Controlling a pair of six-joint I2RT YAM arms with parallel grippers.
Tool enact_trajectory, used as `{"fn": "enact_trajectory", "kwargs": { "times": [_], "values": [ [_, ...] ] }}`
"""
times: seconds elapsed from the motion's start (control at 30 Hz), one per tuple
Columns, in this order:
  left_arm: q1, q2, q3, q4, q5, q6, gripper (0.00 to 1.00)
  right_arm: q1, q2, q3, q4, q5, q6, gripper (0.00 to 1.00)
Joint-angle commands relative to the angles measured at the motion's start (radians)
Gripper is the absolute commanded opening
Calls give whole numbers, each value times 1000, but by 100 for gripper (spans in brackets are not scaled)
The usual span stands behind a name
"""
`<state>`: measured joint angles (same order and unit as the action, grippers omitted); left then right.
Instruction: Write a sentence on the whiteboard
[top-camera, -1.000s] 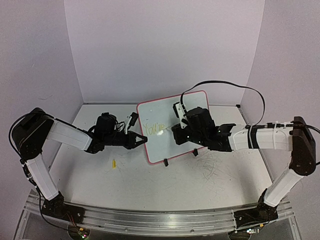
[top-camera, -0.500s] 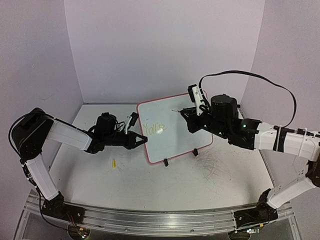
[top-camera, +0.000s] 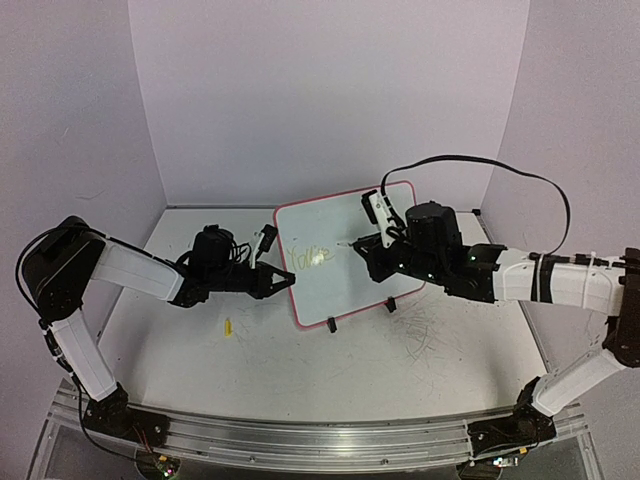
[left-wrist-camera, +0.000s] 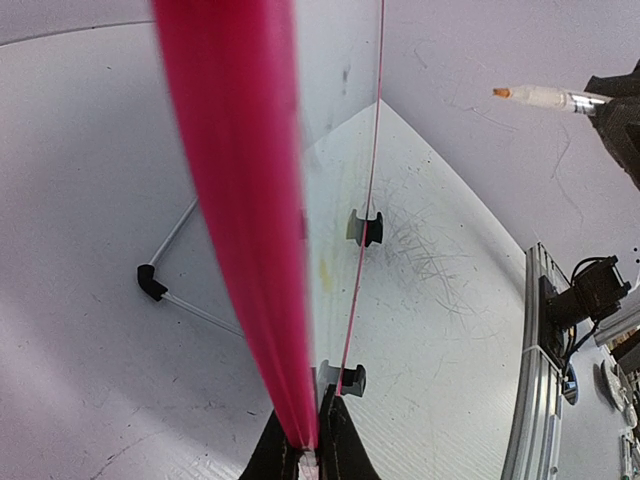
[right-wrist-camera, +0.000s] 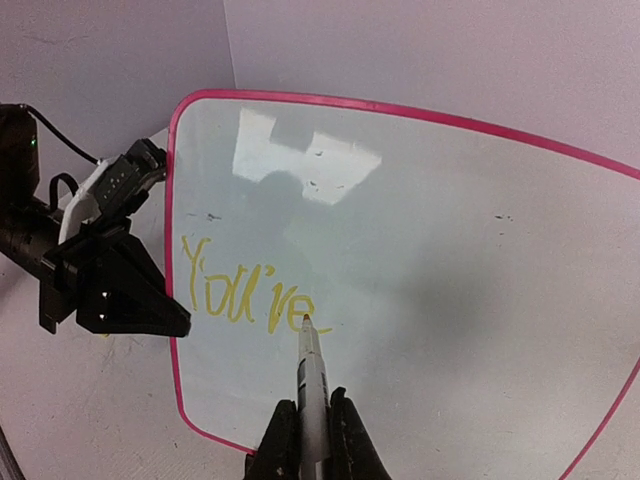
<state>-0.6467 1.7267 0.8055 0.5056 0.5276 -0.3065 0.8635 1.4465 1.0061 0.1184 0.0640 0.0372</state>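
The whiteboard (top-camera: 330, 225), white with a pink rim, stands tilted on its pale grey wire stand mid-table. My left gripper (top-camera: 285, 281) is shut on its left rim; the left wrist view shows the rim (left-wrist-camera: 240, 200) edge-on between the jaws of that gripper (left-wrist-camera: 308, 440). My right gripper (top-camera: 368, 250) is shut on a white marker (right-wrist-camera: 310, 370), pinched between its fingers (right-wrist-camera: 312, 420). The marker's orange tip points at the end of the yellow word "You're" (right-wrist-camera: 240, 295), the sentence as it stands. In the left wrist view the marker (left-wrist-camera: 545, 97) hangs a little off the board face.
A small yellow piece (top-camera: 228, 326) lies on the table left of the board. Grey scribble marks (top-camera: 430, 335) cover the tabletop to the right. The stand's black feet (top-camera: 330, 324) rest in front. The right arm's cable (top-camera: 480, 165) loops above; walls close three sides.
My right gripper lifted away up and to the right with the marker, then came back left to the word's end. The left gripper and the board stayed put.
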Motion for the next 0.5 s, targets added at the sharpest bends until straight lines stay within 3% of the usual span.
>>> {"fn": "enact_trajectory", "kwargs": {
  "times": [0.0,0.23,0.47],
  "values": [
    [-12,7,-10,-139,-83,50,0,-1,33,31,15,-15,1,0],
    [-13,3,-13,-144,-88,53,0,-3,18,11,29,100,12,0],
    [-13,-1,-17,-147,-89,56,0,-15,15,3,63,92,25,0]
  ]
}}
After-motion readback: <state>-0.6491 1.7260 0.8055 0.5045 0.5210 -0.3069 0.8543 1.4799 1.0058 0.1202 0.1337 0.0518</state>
